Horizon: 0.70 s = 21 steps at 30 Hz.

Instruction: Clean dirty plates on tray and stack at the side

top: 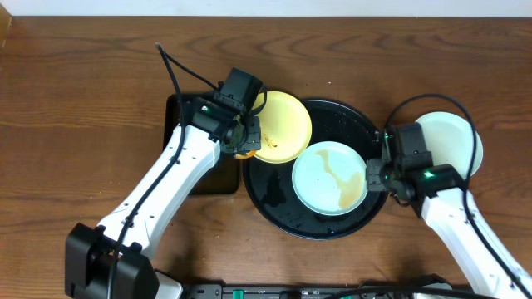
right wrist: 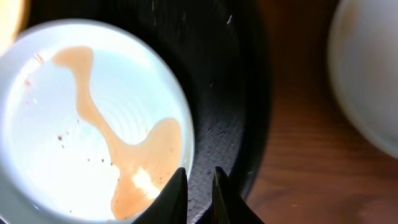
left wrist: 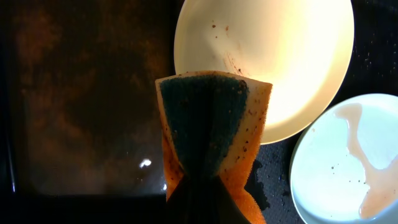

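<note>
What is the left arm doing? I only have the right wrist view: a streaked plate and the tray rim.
Observer: The left gripper is shut on an orange sponge, which has a green face and sits at the edge of the yellow plate.
Operator: Is that plate inside the tray?
Observer: Only partly. It lies across the upper-left rim of the tray, with part of it outside.
Operator: Is it dirty?
Observer: Yes, there are brown specks on it beside the sponge.
</note>
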Motion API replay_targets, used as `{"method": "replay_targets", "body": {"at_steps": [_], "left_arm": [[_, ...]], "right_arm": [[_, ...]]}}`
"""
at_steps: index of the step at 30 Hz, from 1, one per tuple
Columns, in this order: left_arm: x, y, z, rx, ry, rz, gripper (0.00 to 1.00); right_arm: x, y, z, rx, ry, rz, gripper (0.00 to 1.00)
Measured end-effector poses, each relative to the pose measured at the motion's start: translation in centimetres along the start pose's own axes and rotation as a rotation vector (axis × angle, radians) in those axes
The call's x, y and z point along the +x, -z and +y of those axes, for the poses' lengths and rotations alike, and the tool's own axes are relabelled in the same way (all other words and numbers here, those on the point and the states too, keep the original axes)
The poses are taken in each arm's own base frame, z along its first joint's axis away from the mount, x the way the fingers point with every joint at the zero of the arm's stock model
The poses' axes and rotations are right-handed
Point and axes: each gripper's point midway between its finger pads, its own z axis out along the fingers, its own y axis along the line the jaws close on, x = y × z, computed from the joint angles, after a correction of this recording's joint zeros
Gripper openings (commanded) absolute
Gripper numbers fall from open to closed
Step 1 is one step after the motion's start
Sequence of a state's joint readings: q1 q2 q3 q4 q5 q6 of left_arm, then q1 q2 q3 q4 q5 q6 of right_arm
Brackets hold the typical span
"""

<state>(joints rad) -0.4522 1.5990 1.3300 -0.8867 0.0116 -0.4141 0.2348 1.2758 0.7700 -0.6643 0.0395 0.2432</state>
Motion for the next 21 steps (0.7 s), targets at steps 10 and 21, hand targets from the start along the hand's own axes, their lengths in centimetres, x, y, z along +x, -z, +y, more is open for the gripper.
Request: {"method": "replay_targets", "body": {"at_steps": [10,21], "left_arm": [[0.0,0.0,0.0,0.0,0.0,0.0,0.07],[0.0,0.0,0.0,-0.001,0.0,0.0,0.07]], "right_arm": [[3.5,-4.8,1.3,-0.062,-0.059,0.191,0.14],[3.3,-5.9,2.6,-0.128,-0.1,0.212,0.35]]}}
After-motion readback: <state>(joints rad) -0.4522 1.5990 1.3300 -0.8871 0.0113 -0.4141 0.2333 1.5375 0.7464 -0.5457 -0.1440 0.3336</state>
